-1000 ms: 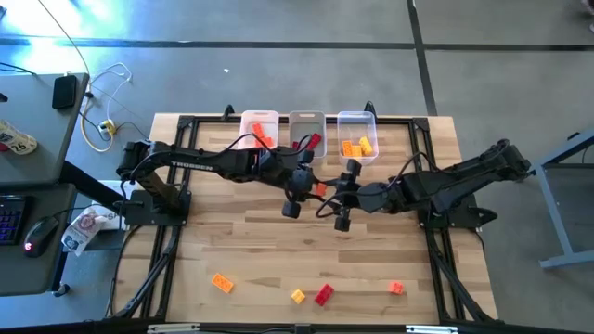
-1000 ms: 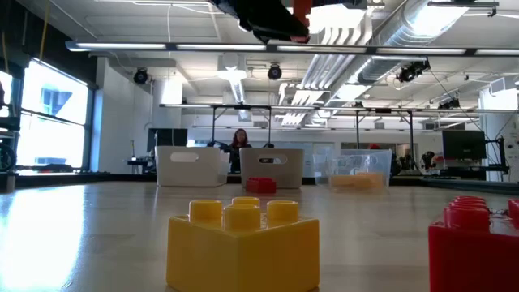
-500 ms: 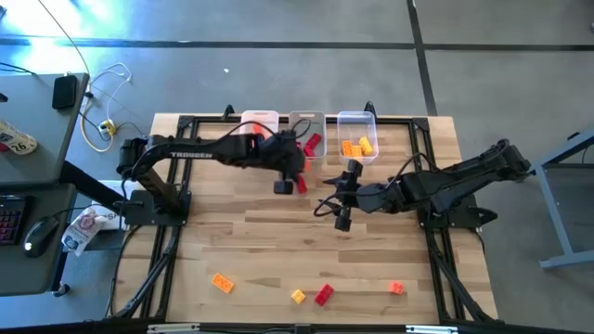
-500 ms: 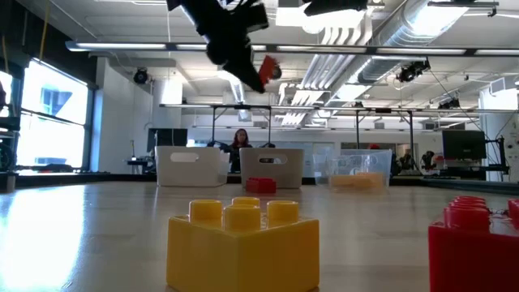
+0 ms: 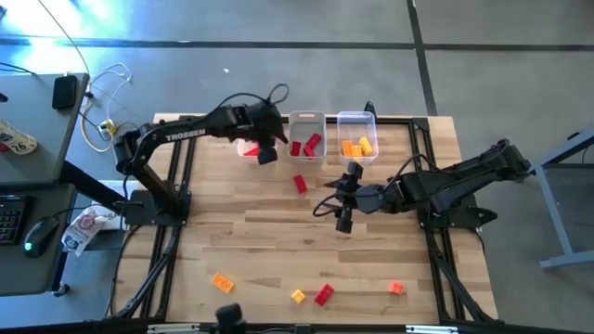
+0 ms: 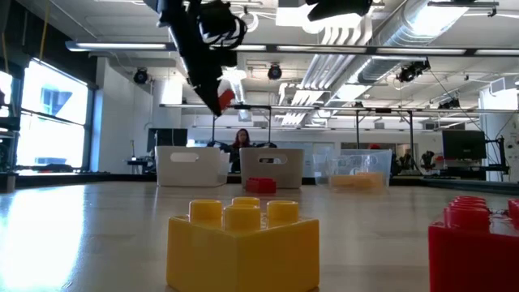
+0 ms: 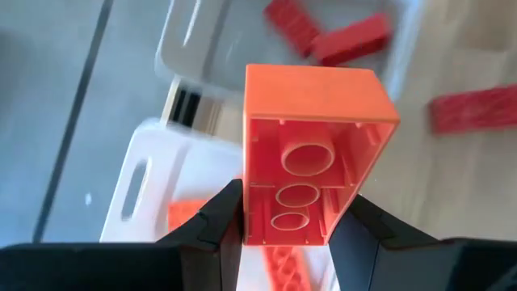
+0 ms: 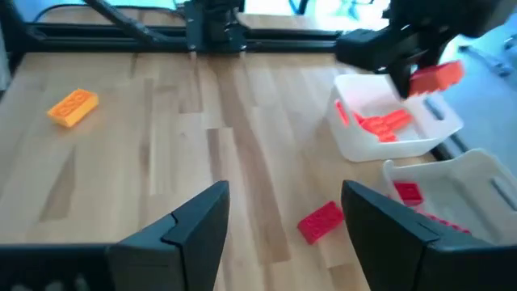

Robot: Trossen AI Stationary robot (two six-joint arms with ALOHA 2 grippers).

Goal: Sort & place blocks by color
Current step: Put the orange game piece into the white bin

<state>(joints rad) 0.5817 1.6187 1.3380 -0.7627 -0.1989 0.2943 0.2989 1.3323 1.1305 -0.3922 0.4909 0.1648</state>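
The left pincer (image 7: 283, 230) is clamped on an orange-red block (image 7: 311, 153), its two fingers pressing the block's long flat sides, hollow underside towards the wrist camera; seen from above it hangs over the leftmost bin (image 5: 249, 148) at the worktop's (image 5: 278, 232) far edge, where other orange-red blocks (image 8: 384, 123) already lie. The block looks like a hard, hollow plastic shell: light, stiff, unlikely to break, but smooth-walled, so it could slip or twist if pinched off-centre. The flat side walls seem the best place to hold, squarely across the middle, not on the studs or corners. The middle bin (image 5: 306, 123) holds red blocks (image 5: 304, 146) and the right bin (image 5: 356, 119) orange-yellow ones (image 5: 355, 147). One red block (image 5: 299, 184) lies loose on the worktop just in front of the middle bin, and four more blocks (image 5: 320, 294) sit scattered along the near edge. The right pincer (image 5: 345, 200) waits near the worktop's middle, fingers spread and empty.
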